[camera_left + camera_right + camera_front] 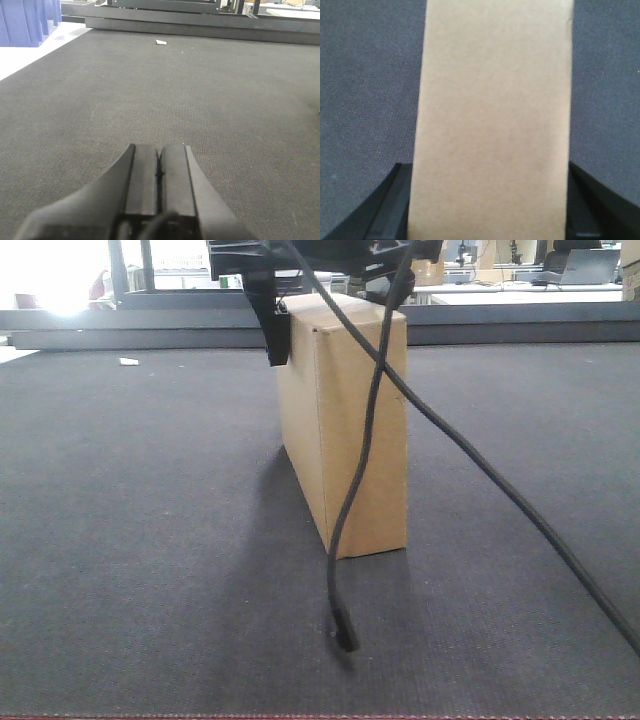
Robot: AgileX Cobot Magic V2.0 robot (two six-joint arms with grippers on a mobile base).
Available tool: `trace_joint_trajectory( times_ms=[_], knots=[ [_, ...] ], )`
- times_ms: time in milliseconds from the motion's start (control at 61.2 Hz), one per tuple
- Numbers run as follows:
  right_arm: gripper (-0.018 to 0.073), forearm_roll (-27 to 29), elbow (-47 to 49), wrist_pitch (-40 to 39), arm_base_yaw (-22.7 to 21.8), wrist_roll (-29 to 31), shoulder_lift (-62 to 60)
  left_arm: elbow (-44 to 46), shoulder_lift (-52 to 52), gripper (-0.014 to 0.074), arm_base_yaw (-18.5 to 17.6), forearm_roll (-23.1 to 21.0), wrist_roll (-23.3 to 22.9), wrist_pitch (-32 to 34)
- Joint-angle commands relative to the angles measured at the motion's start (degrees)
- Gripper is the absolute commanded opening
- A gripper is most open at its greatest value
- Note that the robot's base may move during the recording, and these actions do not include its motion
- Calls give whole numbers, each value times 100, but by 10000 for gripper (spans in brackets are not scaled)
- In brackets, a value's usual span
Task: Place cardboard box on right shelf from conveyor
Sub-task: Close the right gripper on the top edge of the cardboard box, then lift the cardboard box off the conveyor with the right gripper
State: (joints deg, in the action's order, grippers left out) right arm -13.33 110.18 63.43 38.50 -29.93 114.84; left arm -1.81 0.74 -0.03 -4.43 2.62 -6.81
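**The box stands up in my right gripper**

My left gripper is squeezed all the way closed. Its two black fingers touch each other and there is nothing between them. It sits low over the dark grey conveyor. Far off on the belt lies a little white scrap, and blue bins stand past the belt's left edge.

In the middle of the belt is the cardboard box. It stands up tall on its thin edge, and its bottom rests on the belt. My right gripper comes down on its top from above. It is spread as wide as the box is thick, with one black finger on each side, and it holds the box there. The box is plain tan all over. A black cable hangs down in front of it.
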Motion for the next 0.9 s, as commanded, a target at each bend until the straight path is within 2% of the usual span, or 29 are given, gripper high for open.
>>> trace_joint_trajectory(
  times_ms=[0, 163, 376, 507, 703, 882],
  knots=[
    [282, -117, 214, -281, -50, 112, -380, -52, 79, -116, -31, -34, 1, 489],
    [280, -117, 214, -397, -201, 409, -762, -52, 79, -116, -31, -34, 1, 489],
    [280, -124, -235, -524, -572, 1256, -1691, -52, 79, -116, -31, -34, 1, 489],
    [280, -124, -1165, -933, -1031, 1429, -2534, -52, 79, -116, -31, -34, 1, 489],
    [280, -124, -3166, -1857, -1631, 1470, -4075, -52, 79, -116, -31, -34, 1, 489],
    [280, -124, -5052, -2855, -1714, 1516, -5651, -52, 79, -116, -31, -34, 1, 489]
  ],
)
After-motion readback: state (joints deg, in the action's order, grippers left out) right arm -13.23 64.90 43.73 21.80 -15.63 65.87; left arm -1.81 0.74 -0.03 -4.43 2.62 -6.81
